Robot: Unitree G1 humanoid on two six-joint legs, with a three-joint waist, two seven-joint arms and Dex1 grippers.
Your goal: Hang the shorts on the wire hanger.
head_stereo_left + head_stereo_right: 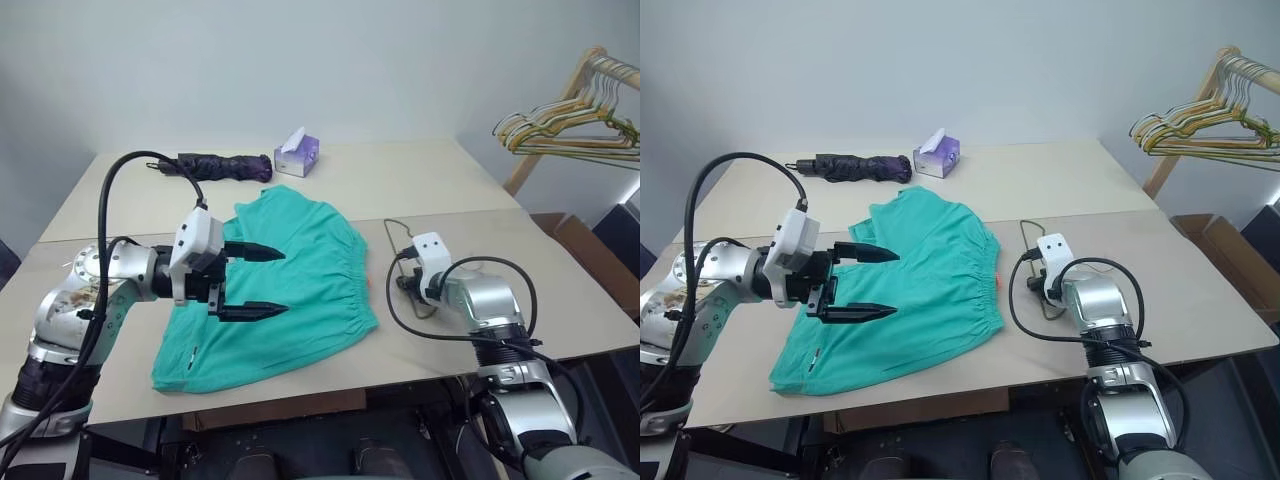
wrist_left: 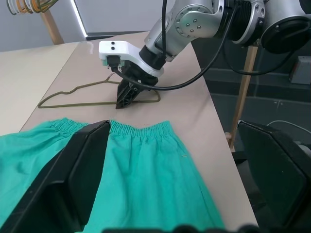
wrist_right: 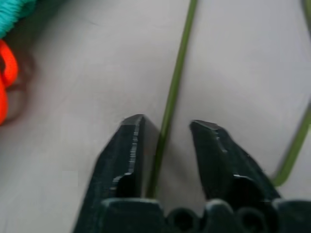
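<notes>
The teal-green shorts [image 1: 290, 280] lie spread flat on the table, waistband toward the right. My left gripper [image 1: 285, 281] hovers open well above them, pointing right, with nothing between its wide-spread fingers. The thin olive wire hanger [image 2: 73, 92] lies flat on the table just right of the waistband. My right gripper [image 3: 167, 122] is tipped down onto it, and one wire of the hanger [image 3: 175, 73] runs between its fingers. A narrow gap wider than the wire still shows between them. From the left wrist, the right gripper [image 2: 124, 99] touches down on the hanger's end.
A folded dark umbrella [image 1: 225, 166] and a purple tissue box [image 1: 297, 155] sit at the back of the beige table [image 1: 430, 180]. A wooden rack with bunched wire hangers [image 1: 570, 125] stands at the far right. A small orange thing [image 3: 5, 77] lies beside the waistband.
</notes>
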